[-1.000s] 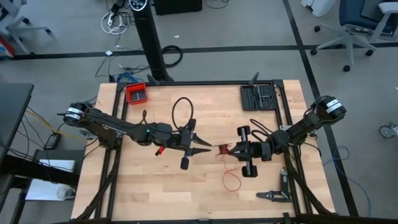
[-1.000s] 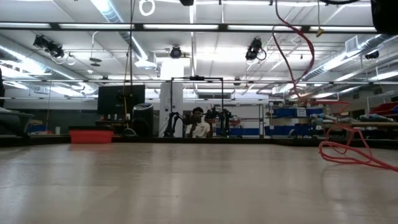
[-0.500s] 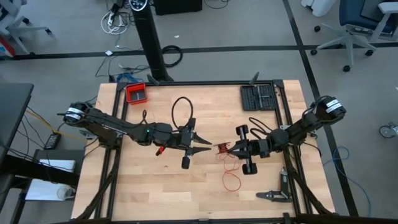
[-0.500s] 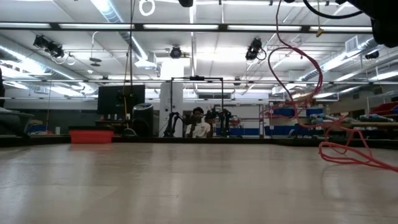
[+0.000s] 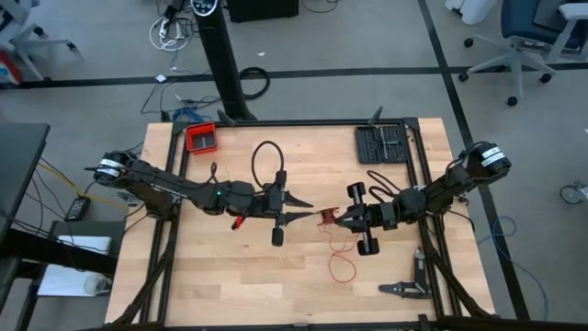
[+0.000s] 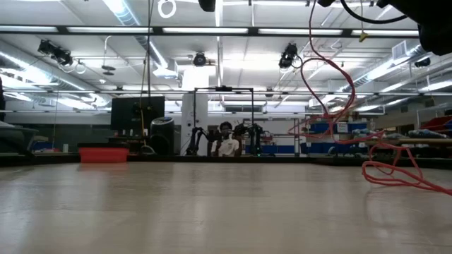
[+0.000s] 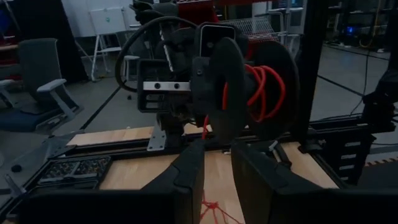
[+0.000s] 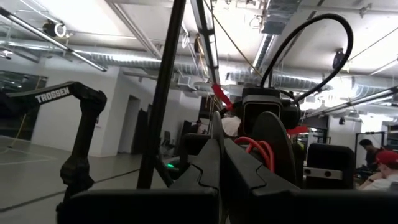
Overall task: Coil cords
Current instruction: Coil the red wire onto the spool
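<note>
Left tool [image 5: 306, 211]: mid-bench, fingers slightly spread, tips just beside the bundle — not clearly gripping it.
Right tool [image 5: 338, 221]: facing it, fingers pressed together, pinching the red cord [image 5: 327, 219].
Red cord: small bundle between both tools — loose loop trailing toward the near edge.

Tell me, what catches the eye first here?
Two dark arms meet nose to nose at the table's middle, the left hand and right hand with a tiny red cord bundle between them. A loose red loop trails on the wood below.
</note>
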